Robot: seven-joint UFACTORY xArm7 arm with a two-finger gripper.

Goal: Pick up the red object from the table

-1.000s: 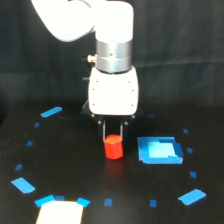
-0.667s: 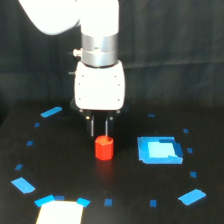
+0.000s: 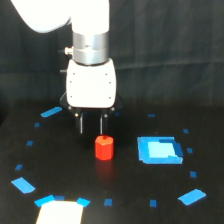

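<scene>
Red object (image 3: 104, 148), plain, no writing

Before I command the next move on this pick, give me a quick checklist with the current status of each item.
1. red object upright on the table: ok.
2. gripper open, fingers apart: ok.
3. Fingers empty, nothing held: ok.
4. Gripper centred over the red object: not ok; in the exterior view it sits up and to the left.
5. Fingertips touching the object: cannot tell; one view, no depth.
6. light-blue square patch apart from the object: ok.
</scene>
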